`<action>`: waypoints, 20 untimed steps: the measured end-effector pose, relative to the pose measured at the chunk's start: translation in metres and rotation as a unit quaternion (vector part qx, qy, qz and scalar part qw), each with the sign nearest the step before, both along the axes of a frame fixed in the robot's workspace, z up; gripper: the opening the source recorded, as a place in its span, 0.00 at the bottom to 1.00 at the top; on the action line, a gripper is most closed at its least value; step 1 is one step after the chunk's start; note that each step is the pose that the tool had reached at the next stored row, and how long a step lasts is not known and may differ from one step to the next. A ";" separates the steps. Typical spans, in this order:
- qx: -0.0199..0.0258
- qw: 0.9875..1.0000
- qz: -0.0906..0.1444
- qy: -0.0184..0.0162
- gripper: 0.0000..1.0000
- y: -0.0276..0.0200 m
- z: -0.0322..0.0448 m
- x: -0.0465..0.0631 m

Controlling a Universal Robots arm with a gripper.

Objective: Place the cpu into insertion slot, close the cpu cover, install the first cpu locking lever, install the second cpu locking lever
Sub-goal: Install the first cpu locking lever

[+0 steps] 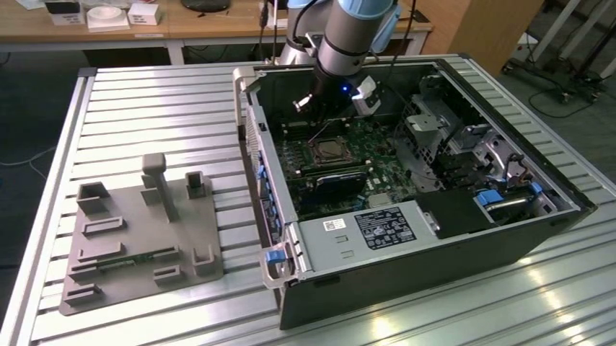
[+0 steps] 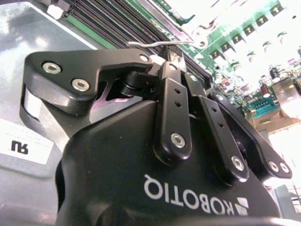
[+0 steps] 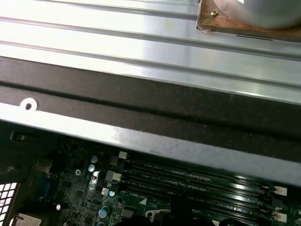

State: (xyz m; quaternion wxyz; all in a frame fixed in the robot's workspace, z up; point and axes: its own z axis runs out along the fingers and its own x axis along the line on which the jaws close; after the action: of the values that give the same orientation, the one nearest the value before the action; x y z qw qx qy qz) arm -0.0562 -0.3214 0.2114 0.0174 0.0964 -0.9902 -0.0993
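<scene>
The black two-finger gripper [image 2: 171, 55] has its fingers drawn together, tips at a thin silvery wire locking lever [image 2: 155, 43]. The small silvery-grey square cpu [image 1: 333, 150] sits in the metal-rimmed square insertion slot [image 1: 312, 153] on the green motherboard [image 1: 382, 148].

We're looking across a ribbed metal table [image 1: 154, 108], with bright glare streaking it down at 5 o'clock. Up at 12 o'clock we've got a wooden desk [image 1: 192, 27] carrying white boxes [image 1: 106, 16]. Dark floor [image 1: 29, 101] at 9 o'clock, a pale cable [image 1: 22, 160] trailing across it. A wooden panel [image 1: 481, 32] stands at 1 o'clock, and there are wheeled frames [image 1: 568, 58] at 2 o'clock.
</scene>
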 end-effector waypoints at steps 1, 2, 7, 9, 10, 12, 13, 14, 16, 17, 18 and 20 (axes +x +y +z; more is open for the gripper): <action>0.000 1.000 0.000 0.000 0.11 0.0001 -0.0007 0.000; 0.002 1.000 0.000 0.000 0.11 0.0000 -0.0009 0.000; 0.010 1.000 0.001 0.000 0.11 0.0002 -0.0025 0.000; 0.010 1.000 0.001 0.000 0.11 0.0002 -0.0025 0.000; 0.011 1.000 0.001 0.000 0.11 0.0002 -0.0026 0.000; 0.011 1.000 0.001 0.000 0.11 0.0001 -0.0026 -0.001; 0.011 1.000 0.001 0.000 0.11 0.0001 -0.0026 -0.002; 0.011 1.000 0.001 0.000 0.11 0.0001 -0.0025 -0.004; 0.011 1.000 0.001 0.000 0.11 0.0001 -0.0025 -0.008; 0.011 1.000 0.001 0.000 0.11 0.0001 -0.0025 -0.009; 0.011 1.000 0.001 0.000 0.11 0.0001 -0.0024 -0.010; 0.010 1.000 0.001 0.000 0.11 0.0001 -0.0016 -0.011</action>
State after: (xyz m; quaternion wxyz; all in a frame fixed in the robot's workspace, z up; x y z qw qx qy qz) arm -0.0671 -0.3213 0.2098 0.0166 0.0977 -0.9890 -0.1096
